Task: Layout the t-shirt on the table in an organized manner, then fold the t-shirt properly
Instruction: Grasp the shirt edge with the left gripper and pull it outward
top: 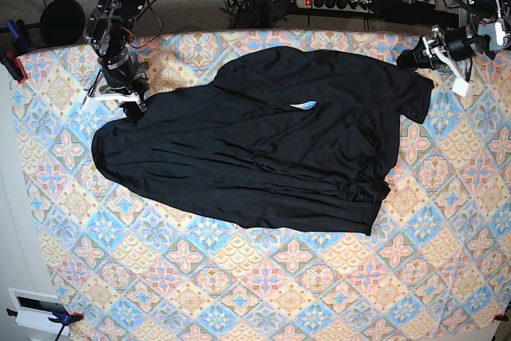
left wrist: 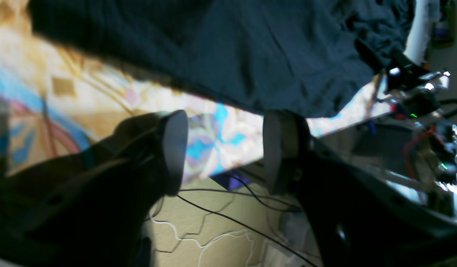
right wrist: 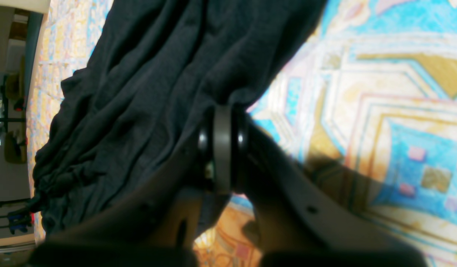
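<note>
Two tools, one t-shirt. Right tool [right wrist: 222,122] clenched on the t-shirt [top: 255,149] edge – fabric bunched at its tips. Left tool [left wrist: 224,148] released, t-shirt hem just beyond, spread across one worktop [top: 239,277].

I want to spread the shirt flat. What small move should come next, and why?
Probably bring the open left gripper onto the near edge of the t-shirt and close. It holds nothing, while the right gripper is already shut on cloth, and the garment lies wrinkled on the table.
</note>
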Available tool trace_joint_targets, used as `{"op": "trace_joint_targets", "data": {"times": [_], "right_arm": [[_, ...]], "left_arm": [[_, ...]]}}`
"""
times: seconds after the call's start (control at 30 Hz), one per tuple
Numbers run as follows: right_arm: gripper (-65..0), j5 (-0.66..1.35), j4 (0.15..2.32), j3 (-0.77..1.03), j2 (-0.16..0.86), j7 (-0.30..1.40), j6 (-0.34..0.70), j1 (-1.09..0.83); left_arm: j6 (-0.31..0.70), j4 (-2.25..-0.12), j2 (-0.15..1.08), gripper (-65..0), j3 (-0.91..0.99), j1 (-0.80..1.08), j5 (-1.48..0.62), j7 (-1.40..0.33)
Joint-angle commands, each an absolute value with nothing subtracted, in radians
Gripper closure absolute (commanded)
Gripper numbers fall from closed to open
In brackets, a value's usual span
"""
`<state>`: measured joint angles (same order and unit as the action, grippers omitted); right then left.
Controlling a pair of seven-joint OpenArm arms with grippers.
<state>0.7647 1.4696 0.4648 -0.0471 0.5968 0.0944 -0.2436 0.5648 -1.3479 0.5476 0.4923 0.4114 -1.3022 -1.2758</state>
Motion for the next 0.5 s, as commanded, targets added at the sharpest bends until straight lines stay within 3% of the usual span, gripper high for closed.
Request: {"op": "trace_joint_targets", "data": {"times": [0.0,0.2,0.47], "right_arm": [[0.0,0.694,1.432,0.441,-0.071,0.796,0.041,-0.266],[0.0,0.694,1.432,0.441,-0.071,0.796,0.041,-0.266],[0.0,0.694,1.432,0.441,-0.071,0.796,0.041,-0.266]], "left_arm": [[0.567,-1.357,0.559,-31.5,0.504,0.400,-1.302,-1.273],[0.567,-1.345,0.529,-31.5,0.509,0.366,-1.230,-1.268],[0.567,-1.118,0.510,-31.5,0.504,0.257,-1.228,-1.267]]}}
